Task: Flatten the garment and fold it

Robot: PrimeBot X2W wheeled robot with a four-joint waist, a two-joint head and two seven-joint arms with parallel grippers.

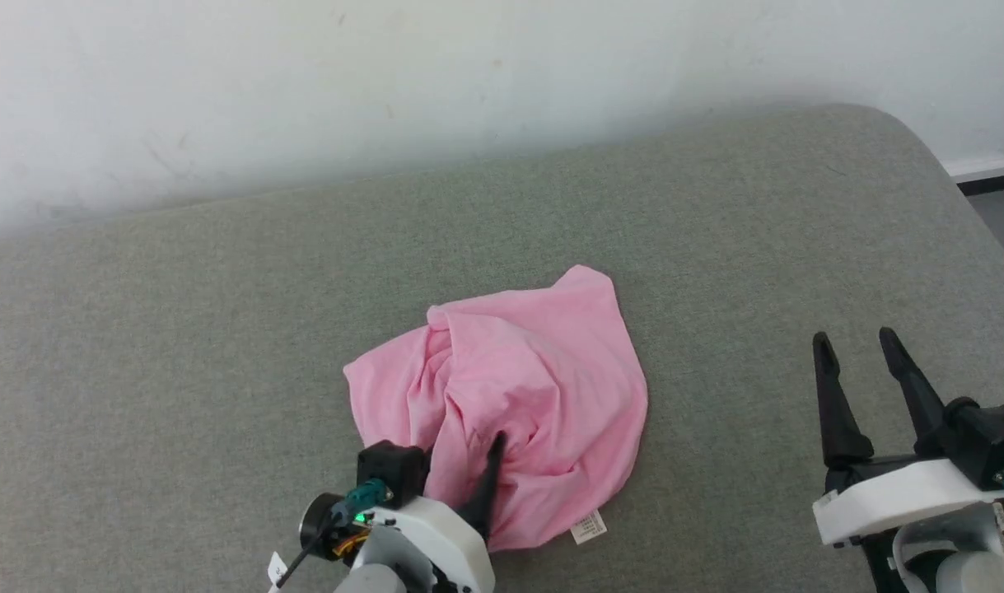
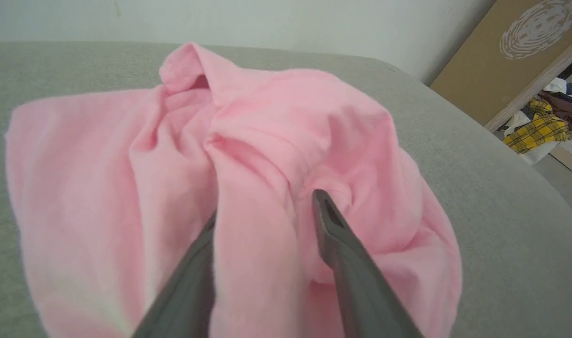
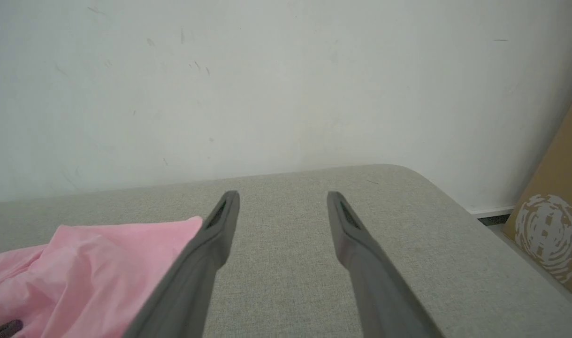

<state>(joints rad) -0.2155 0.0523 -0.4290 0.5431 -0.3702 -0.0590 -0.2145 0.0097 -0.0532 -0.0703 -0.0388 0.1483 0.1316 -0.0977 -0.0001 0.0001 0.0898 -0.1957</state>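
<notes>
The pink garment [image 1: 510, 387] lies crumpled in a heap on the grey-green padded surface [image 1: 221, 329], with its small white tag [image 1: 588, 527] at the near edge. My left gripper [image 1: 477, 449] sits in the heap's near side, open. A raised fold of the garment [image 2: 267, 117] lies between its two spread fingers. One finger [image 1: 493, 469] shows above the cloth and the other is partly hidden under it. My right gripper [image 1: 854, 338] stands open well to the right, over bare surface, holding nothing. In the right wrist view that gripper [image 3: 282, 195] has the garment [image 3: 79, 263] at its lower left.
A white wall [image 1: 469, 74] runs along the far side of the surface, whose right corner [image 1: 897, 123] is rounded. Beyond it, a brown cardboard panel [image 2: 501, 47] leans on the wall, with a pile of clothes [image 2: 544, 126] on the floor.
</notes>
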